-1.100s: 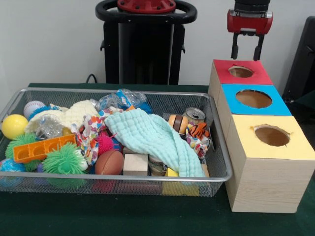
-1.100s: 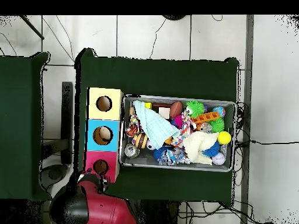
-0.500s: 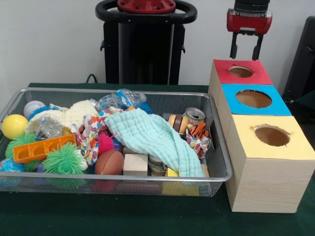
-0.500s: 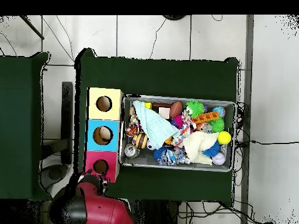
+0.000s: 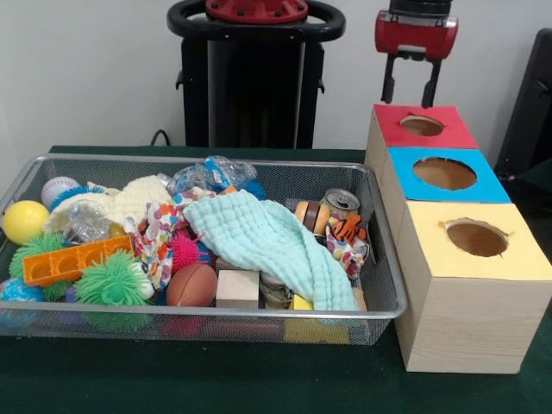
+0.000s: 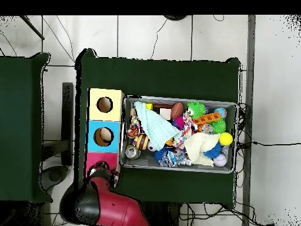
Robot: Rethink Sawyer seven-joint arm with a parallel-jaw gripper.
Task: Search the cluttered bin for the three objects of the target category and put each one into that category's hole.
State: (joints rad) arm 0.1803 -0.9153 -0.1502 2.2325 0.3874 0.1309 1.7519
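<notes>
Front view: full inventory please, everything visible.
Mesh bin: 1, silver, left on table.
Hole boxes: 3, red, blue, yellow, right of bin.
Cloth: 1, mint, bin centre.
Spiky balls: 2, green, bin front left.
Tray: 1, orange, bin left.
Ball: 1, yellow, far left.
Football: 1, brown, front.
Can: 1, silver, bin right.
Table: 1, green cover.
Gripper: 1, red and black, open, above red box.

A wire bin [image 5: 384,259] heaped with toys sits beside three holed boxes [image 5: 470,285].
</notes>
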